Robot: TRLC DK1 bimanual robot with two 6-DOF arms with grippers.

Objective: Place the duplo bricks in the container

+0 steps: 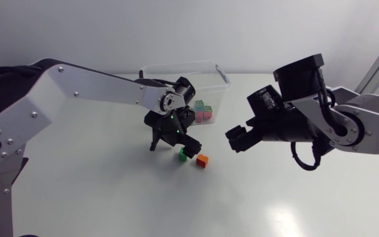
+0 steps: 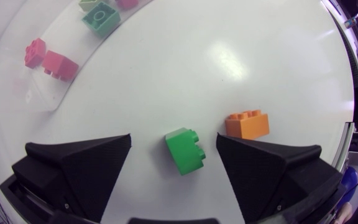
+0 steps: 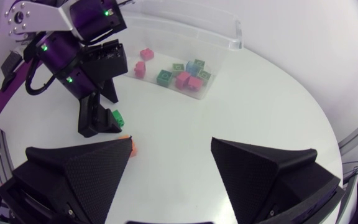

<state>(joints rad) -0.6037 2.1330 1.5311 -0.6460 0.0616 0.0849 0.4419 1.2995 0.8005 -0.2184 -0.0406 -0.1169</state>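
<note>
2 bricks lie loose on the white table, outside the container: a green brick and an orange brick. In the right wrist view, the orange brick is mostly hidden behind one of that arm's fingers. From the head view, the left gripper covers part of the green brick, and the left wrist blocks part of the container's near wall.

The container holds several stored bricks, pink, green and blue, lying loose on its floor. It is a clear plastic tub, rectangular, with a rolled rim and an open top.

The left gripper's jaws stand wide apart with the green brick between them, touching neither finger. The orange brick sits just beside 1 fingertip, outside the gap; I cannot tell whether they touch. The right gripper is also spread wide, holding nothing, near the orange brick.

Both loose bricks are glossy plastic with round studs. The green brick looks tipped, with its studs facing sideways. The fingers are matte black wedges with finely textured faces.
</note>
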